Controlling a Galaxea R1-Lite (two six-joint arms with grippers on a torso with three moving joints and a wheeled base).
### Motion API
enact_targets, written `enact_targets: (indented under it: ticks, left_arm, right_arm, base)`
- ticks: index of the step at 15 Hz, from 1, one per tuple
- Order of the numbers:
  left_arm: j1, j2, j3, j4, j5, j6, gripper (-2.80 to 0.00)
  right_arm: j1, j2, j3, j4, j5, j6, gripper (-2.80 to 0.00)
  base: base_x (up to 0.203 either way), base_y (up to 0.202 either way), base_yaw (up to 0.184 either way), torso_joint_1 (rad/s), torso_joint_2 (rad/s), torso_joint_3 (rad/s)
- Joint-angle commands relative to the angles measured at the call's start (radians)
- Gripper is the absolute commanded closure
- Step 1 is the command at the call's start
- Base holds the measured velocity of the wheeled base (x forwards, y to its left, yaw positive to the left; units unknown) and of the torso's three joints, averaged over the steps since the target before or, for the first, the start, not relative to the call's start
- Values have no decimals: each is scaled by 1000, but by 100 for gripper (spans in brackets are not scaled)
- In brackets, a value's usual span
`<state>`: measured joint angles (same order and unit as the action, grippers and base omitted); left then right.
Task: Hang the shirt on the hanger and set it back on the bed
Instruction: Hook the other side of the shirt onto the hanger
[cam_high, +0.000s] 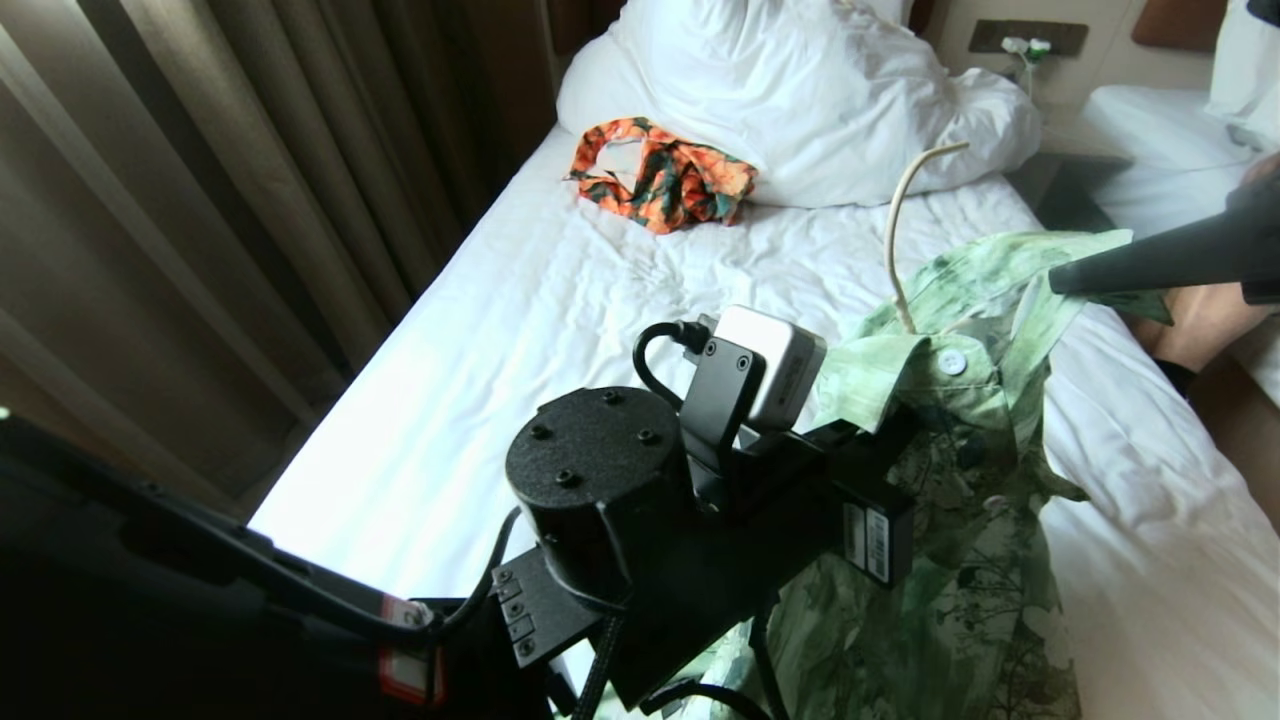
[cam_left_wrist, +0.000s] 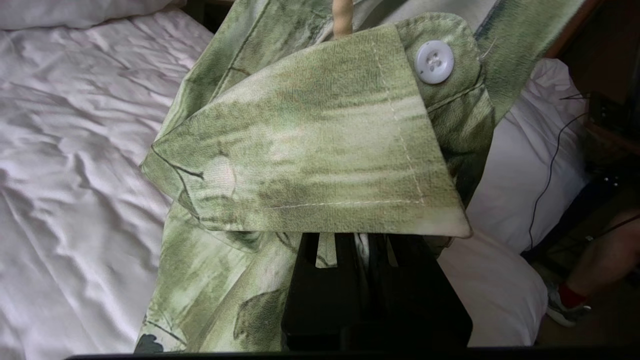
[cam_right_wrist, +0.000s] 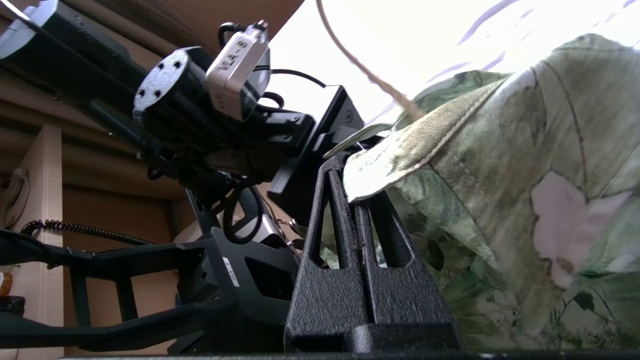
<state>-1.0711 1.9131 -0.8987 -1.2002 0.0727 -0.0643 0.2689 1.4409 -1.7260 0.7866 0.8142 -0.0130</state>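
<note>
The green floral shirt (cam_high: 965, 540) hangs over the bed (cam_high: 480, 340), its collar (cam_left_wrist: 320, 140) showing a white button (cam_left_wrist: 434, 61). The cream hook of the hanger (cam_high: 893, 230) rises out of the collar; the rest of the frame is hidden inside the cloth. My left gripper (cam_left_wrist: 367, 240) is shut on shirt fabric just under the collar flap, right of the middle of the head view (cam_high: 890, 430). My right gripper (cam_high: 1058, 282) reaches in from the right, shut, its tips (cam_right_wrist: 347, 175) against the collar point. Cloth is pinched between its fingertips.
An orange-and-green garment (cam_high: 665, 185) lies near the white pillows (cam_high: 800, 90). Brown curtains (cam_high: 200, 200) hang along the bed's left side. A person's leg (cam_high: 1200, 320) is beside the bed at right, with a second bed (cam_high: 1170, 140) beyond.
</note>
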Motion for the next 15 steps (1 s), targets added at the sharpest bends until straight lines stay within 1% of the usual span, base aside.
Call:
enact_targets:
  ticks: [1,3,6,9,12,14,15]
  left_arm:
    - [2,33,-45,-6,1,-1,0]
    - [0,33,-86,-4,1,0,0]
    - [-6,21,-107,-4,7,3,0]
    - [-5,-19,-119,4,10,7,0]
    - [-6,-72,-125,44,10,9,0]
    - [-6,-90,-117,44,12,9,0]
    - [-6,-100,-111,43,13,12,0]
  right_arm:
    - [5,-21,5,5,6,-1,0]
    - [10,-50,9,9,6,-1,0]
    - [33,-70,13,14,5,-4,0]
    - [66,-83,16,36,0,-7,0]
    - [93,-86,24,48,-1,-7,0]
    - [100,-86,31,55,-1,-9,0]
    - [101,-86,34,54,-2,-23,0]
  base:
    - [0,0,0,0,0,0]
    - [0,0,0,0,0,0]
    - [0,0,0,0,0,0]
    - [0,0,0,0,0,0]
    - [0,0,0,0,0,0]
    - [0,0,0,0,0,0]
    - [0,0,0,0,0,0]
